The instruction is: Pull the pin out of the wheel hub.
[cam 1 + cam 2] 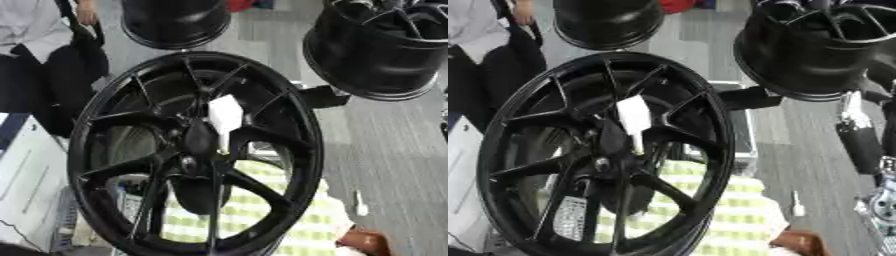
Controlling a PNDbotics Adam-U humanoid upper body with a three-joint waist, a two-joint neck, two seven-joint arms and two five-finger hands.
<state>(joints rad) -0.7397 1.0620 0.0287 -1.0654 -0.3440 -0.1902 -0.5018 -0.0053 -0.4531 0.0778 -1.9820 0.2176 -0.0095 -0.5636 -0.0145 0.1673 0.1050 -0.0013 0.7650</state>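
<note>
Presently the wheel hub (197, 152) is lying face up at centre with a white pin (224, 118) projecting near its middle, only part of my right hand is showing so its state cannot be told, and any reach should be closing squarely on that white piece.

Not much of me in shot tbh, just my right arm (861, 142) down the right edge of the right eye view. It's a long, rounded black segment, kinda glossy, with a pale silvery strip (851, 111) at its upper end. Lower down there's a silver metal joint (882, 202), round-ish with dark holes or screws in it, cut off by the edge.
</note>
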